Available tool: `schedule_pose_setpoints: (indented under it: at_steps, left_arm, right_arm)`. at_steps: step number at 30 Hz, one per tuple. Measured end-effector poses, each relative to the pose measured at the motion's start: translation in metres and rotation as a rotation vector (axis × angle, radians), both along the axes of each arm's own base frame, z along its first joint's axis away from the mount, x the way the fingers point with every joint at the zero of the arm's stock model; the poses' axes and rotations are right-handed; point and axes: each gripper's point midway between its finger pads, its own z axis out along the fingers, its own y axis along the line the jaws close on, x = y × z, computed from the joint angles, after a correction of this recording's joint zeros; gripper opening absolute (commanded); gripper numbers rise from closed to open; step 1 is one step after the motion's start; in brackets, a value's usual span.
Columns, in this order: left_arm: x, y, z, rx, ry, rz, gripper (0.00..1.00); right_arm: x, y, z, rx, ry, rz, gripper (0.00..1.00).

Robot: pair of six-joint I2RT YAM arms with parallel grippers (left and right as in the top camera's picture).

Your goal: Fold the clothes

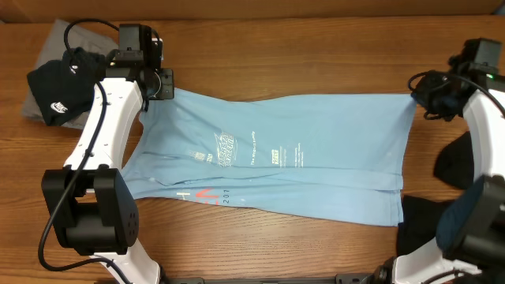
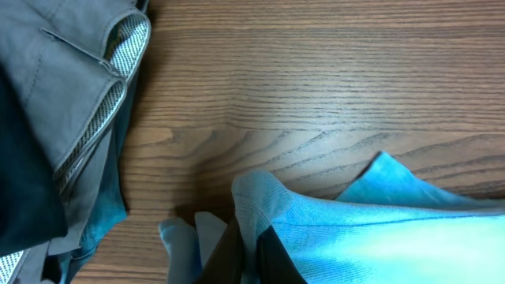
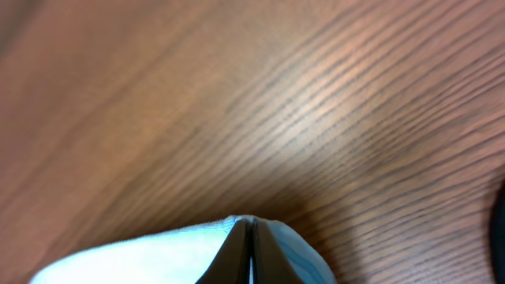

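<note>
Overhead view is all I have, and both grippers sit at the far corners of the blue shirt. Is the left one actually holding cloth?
Observer: Yes. The left wrist view shows the left gripper shut on a bunched fold of the light blue T-shirt.
Operator: And the right one?
Observer: In the right wrist view the right gripper is pinched shut on the shirt's edge, fingers pressed together.
Operator: Anything close to the left corner?
Observer: The left wrist view shows a grey garment with white mesh lining, off to one side of the pinched corner, with bare table between them.
</note>
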Motion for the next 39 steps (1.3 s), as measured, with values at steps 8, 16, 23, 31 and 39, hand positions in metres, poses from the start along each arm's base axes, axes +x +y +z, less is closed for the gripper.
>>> schedule_pose_setpoints:
  at_steps: [8,16,23,31,39]
  left_arm:
    - [-0.006,0.002,-0.003,0.007,0.029,0.004,0.05]
    - [-0.062,0.023,-0.022,0.01,0.261,0.109,0.11]
    - [-0.112,0.048,-0.028,-0.008,0.453,0.205,0.09]
    - [-0.134,0.05,-0.028,-0.011,0.542,0.227,0.17]
    - [-0.139,0.056,-0.03,0.028,0.556,0.237,0.38]
  right_arm:
    - [-0.014,0.005,-0.007,0.025,0.065,-0.004,0.04]
    - [-0.096,0.024,-0.013,0.116,0.369,-0.047,0.04]
    - [-0.16,0.016,-0.01,0.036,0.636,-0.117,0.04]
    - [-0.185,0.012,-0.033,-0.011,0.727,-0.136,0.04]
    - [-0.198,0.016,-0.057,-0.001,0.766,-0.144,0.43]
